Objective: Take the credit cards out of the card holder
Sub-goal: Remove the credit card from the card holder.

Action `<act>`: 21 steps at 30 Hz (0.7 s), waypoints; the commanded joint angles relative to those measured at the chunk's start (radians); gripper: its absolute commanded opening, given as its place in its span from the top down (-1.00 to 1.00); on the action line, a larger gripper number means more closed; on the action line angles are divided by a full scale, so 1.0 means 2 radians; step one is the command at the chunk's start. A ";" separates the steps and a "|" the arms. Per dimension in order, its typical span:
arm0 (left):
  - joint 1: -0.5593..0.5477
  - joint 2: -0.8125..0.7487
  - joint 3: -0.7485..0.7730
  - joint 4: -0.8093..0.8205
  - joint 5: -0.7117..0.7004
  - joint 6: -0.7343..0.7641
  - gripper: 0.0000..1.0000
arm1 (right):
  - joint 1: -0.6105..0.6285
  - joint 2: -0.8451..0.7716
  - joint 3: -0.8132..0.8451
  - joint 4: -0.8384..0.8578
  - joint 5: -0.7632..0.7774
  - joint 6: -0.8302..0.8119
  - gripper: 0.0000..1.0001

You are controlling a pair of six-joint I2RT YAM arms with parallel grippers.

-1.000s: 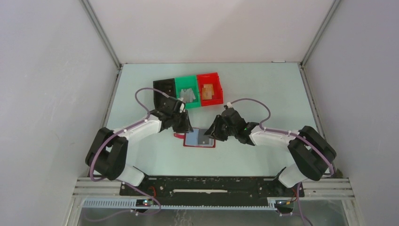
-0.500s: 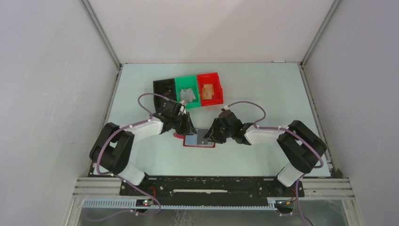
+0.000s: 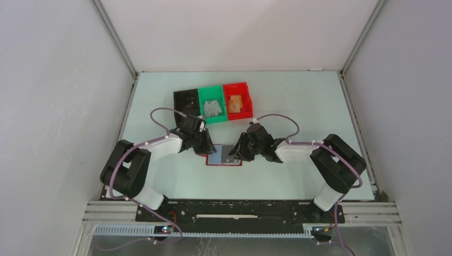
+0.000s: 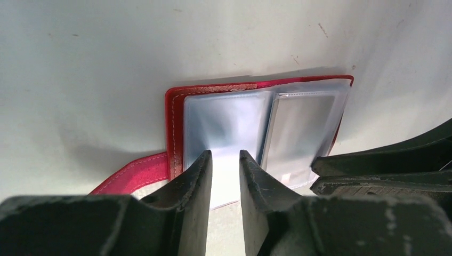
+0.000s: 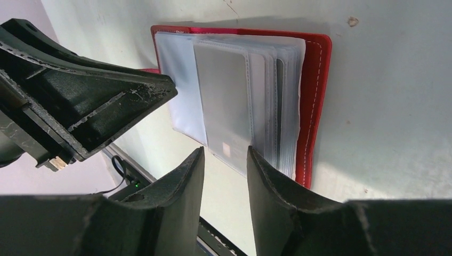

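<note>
The dark-red card holder [image 3: 239,162] lies open on the table between my two grippers. Its clear sleeves show a light blue card [image 4: 224,122] on one side and a grey card [image 5: 224,101] on the other. A red strap tab [image 4: 133,173] sticks out at its edge. My left gripper [image 4: 225,165] hovers at the sleeve with the blue card, jaws a narrow gap apart and nothing between them. My right gripper [image 5: 225,160] stands open at the near edge of the grey card's sleeve, also holding nothing. The two grippers' fingers nearly meet over the holder.
Three small bins stand in a row behind the holder: black [image 3: 186,100], green [image 3: 205,109] with a grey card [image 3: 213,108] in it, and red [image 3: 246,101] with a tan card [image 3: 235,102]. White walls enclose the table on three sides.
Both grippers have come down a little lower over the open card holder. The jaws have kept about the same width.
</note>
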 commanded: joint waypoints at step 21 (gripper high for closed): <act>0.006 0.043 -0.029 0.026 0.012 0.001 0.42 | -0.004 -0.011 0.005 0.032 -0.005 0.009 0.12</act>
